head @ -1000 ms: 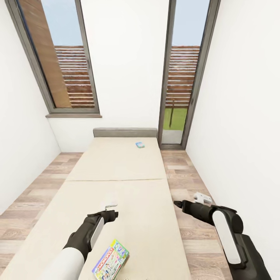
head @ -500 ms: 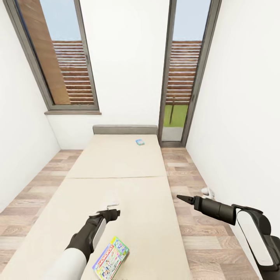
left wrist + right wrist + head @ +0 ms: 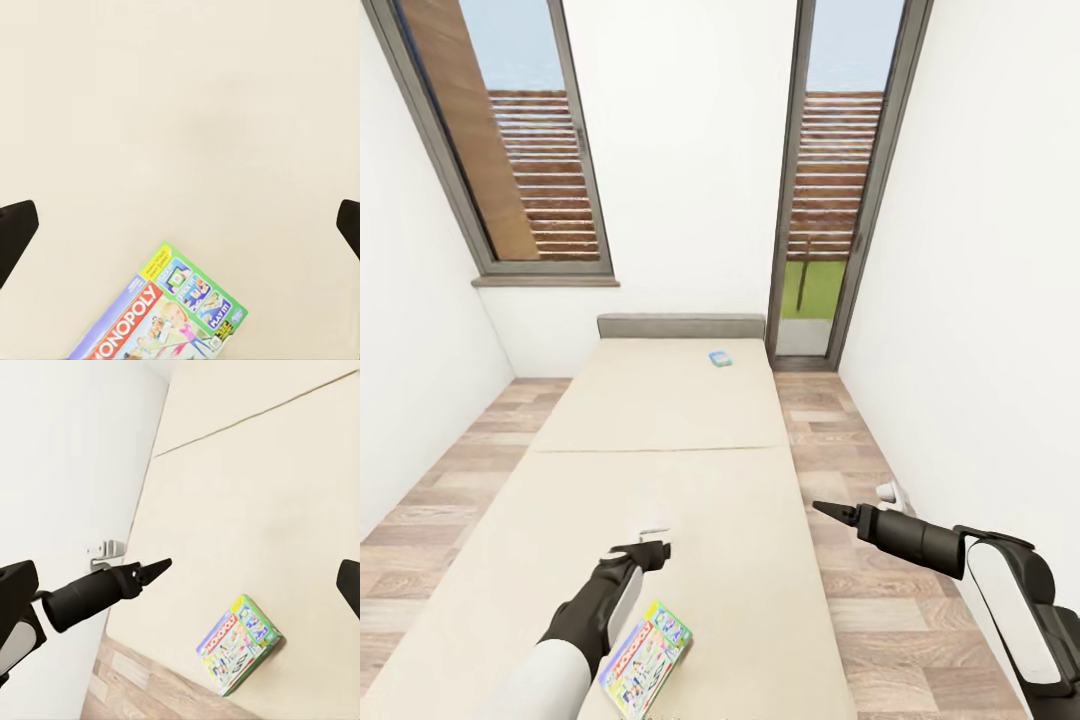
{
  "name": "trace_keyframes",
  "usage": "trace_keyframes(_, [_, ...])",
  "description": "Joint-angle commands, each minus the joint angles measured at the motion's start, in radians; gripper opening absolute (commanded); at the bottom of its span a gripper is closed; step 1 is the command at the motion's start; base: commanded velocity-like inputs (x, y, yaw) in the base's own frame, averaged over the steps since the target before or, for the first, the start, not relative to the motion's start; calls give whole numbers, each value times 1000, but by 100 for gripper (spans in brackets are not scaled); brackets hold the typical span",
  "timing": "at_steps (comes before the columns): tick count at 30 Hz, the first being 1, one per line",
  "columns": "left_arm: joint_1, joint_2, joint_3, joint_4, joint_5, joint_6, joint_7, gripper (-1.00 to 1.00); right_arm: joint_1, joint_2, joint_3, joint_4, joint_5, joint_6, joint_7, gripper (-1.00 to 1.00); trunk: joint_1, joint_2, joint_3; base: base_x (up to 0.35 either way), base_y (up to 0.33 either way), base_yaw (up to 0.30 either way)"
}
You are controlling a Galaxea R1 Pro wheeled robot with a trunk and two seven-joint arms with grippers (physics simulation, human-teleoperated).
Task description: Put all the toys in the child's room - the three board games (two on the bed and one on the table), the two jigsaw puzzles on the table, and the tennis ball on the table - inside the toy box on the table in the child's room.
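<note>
On the near end of the beige bed point(image 3: 660, 420) lies a green-bordered board game point(image 3: 648, 660) printed MONOPOLY, flat on the mattress. It also shows in the left wrist view point(image 3: 169, 315) and the right wrist view point(image 3: 238, 643). A second, small blue board game point(image 3: 720, 358) rests near the grey headboard. My left gripper point(image 3: 662, 548) hovers over the mattress just beyond the Monopoly box, open and holding nothing, its dark fingertips point(image 3: 15, 232) at the picture's edges. My right gripper point(image 3: 825, 510) hangs open and empty over the floor beside the bed's right edge.
White walls close in on both sides of the bed. Strips of wood-plank floor point(image 3: 840, 440) run along each side. A tall window point(image 3: 510, 150) and a glass door point(image 3: 830, 200) stand behind the headboard point(image 3: 680, 326).
My right arm has swung outward to the right and stretched forward over the floor. The head camera has shifted a little, sliding the bed slightly. The left arm has barely moved.
</note>
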Motion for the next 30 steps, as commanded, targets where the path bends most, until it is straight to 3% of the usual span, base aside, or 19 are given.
trace_keyframes(1, [-1, -1, -4, -2, 1, 5, 9, 100, -1, 0, -1, 0, 9, 4, 10, 100, 1, -2, -4, 0, 0, 0])
trace_keyframes(8, [-1, -1, -44, -2, 7, 1, 59, 100, -1, -2, -1, 0, 9, 4, 10, 100, 1, -2, -15, 0, 0, 0])
trace_keyframes(30, [-1, -1, -49, 1, 8, -26, 75, 100, -1, -3, -1, 0, 8, 4, 10, 100, 1, -2, -52, 0, 0, 0])
